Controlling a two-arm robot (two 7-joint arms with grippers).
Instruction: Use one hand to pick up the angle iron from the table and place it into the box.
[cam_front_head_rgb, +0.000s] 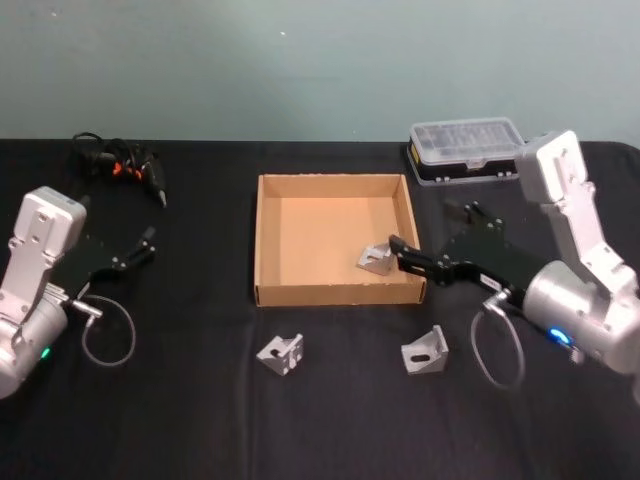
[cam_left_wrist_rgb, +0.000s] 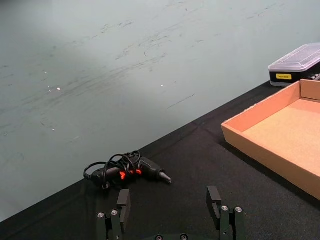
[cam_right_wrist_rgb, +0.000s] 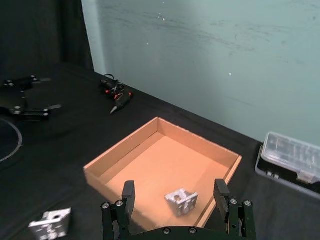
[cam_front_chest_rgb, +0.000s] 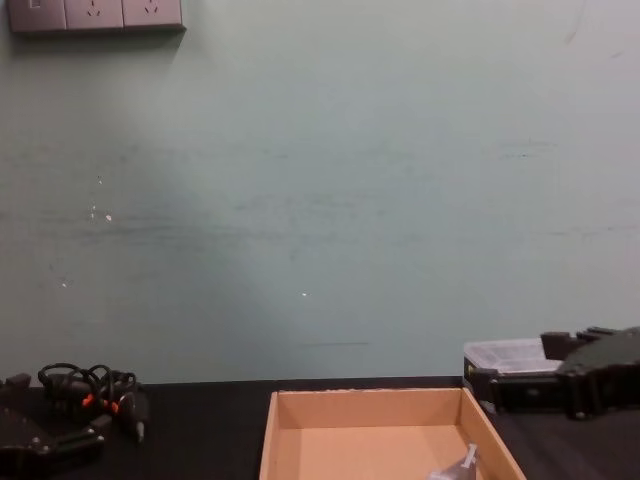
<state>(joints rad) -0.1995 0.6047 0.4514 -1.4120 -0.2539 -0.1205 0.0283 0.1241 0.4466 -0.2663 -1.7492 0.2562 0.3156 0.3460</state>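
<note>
The right tool (cam_front_head_rgb: 402, 256), released above the box's (cam_front_head_rgb: 330, 182) right wall with an iron (cam_front_head_rgb: 376, 259) lying inside just off its tips (two more irons (cam_front_head_rgb: 280, 353) (cam_front_head_rgb: 425, 350) sit on the counter (cam_front_head_rgb: 200, 430); left tool (cam_front_head_rgb: 145, 247) idles open), could clip that wall when retreating.

The left arm (cam_front_head_rgb: 38, 262) and right arm (cam_front_head_rgb: 572, 205) use boxy silver-grey housings. The left gripper (cam_front_head_rgb: 147, 245) and right gripper (cam_front_head_rgb: 398, 253) are black, with silver screws (cam_right_wrist_rgb: 116, 203) at the finger bases. A grey cable loop (cam_front_head_rgb: 134, 338) is fitted at each wrist.
</note>
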